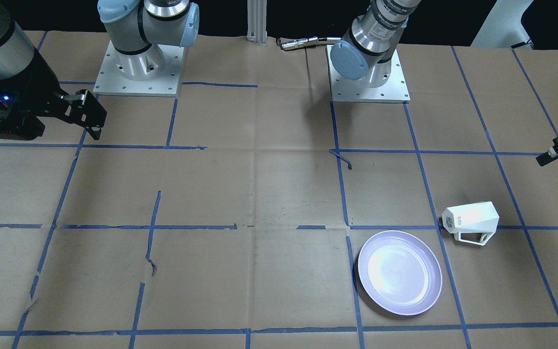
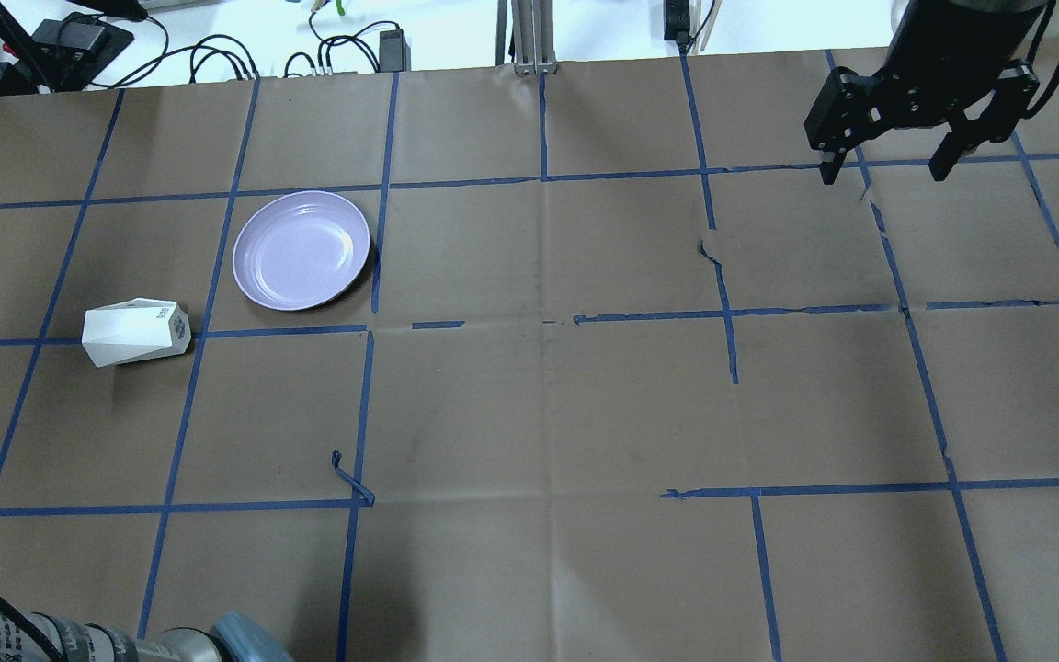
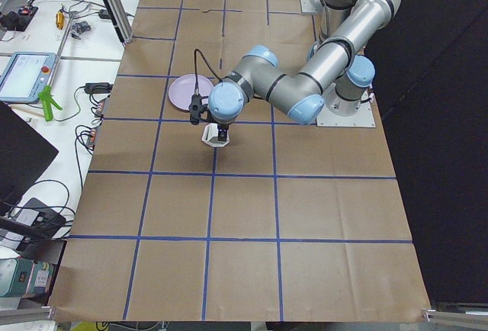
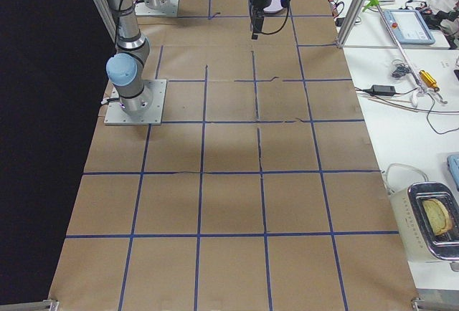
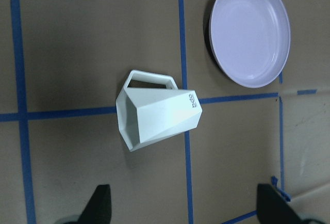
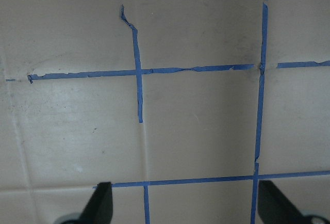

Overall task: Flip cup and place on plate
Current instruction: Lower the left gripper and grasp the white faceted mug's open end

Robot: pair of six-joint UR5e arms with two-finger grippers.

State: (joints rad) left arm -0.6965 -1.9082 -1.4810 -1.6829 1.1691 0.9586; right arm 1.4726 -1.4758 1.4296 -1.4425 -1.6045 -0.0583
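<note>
Brown paper with a blue tape grid covers the table point(image 2: 539, 414). The cup point(image 5: 157, 115) lies on its side near the plate point(image 5: 250, 30), not touching it, printed base end toward the plate. The left gripper point(image 5: 188, 206) hovers above the cup, fingers spread wide. The right gripper point(image 2: 885, 172) is likewise spread and empty, well apart.

Handling, as judged: rigid, light, smooth, liable to chip. Clamp across two opposite flat facets at mid-body, not the thin frame handle.

The cup's interior is partly visible, and the overhead view hides the handle.
</note>
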